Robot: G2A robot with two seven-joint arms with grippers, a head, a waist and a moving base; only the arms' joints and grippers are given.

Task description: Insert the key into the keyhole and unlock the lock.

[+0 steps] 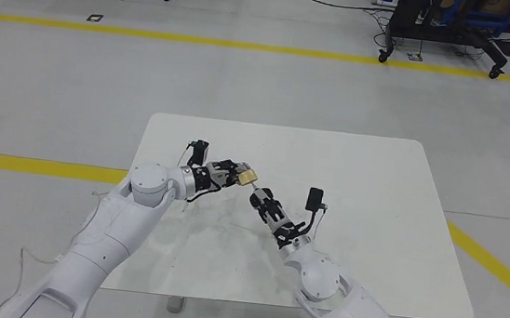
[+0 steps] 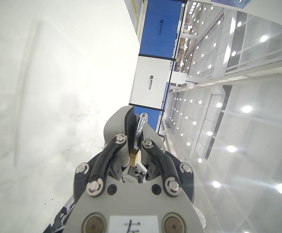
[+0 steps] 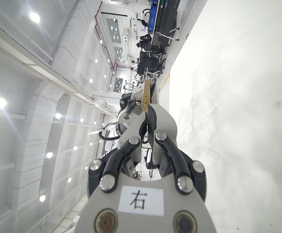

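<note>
Above the far half of the white surface (image 1: 375,172), we see the lock (image 1: 247,174) held between the two arms, left of the middle.

(a) The lock is a small padlock. It has a flat brass body (image 3: 145,93), rectangular and narrow when seen edge-on, and a curved shackle (image 2: 141,123) of bright silver metal.

(b) The left tool (image 1: 233,170) is clamped on the lock. In the left wrist view, we find the brass body lying between its dark ribbed pads, with the shackle pointing away from the right tool.

(c) The right tool (image 1: 259,195) sits just beside the lock on the side facing the robot. Its fingers are pressed together, and in the right wrist view their tips stop just short of the narrow end face of the brass body, where two small round marks show. The key lies between the pads, and in the top view its thin silver shank runs from them to the lock.
</note>
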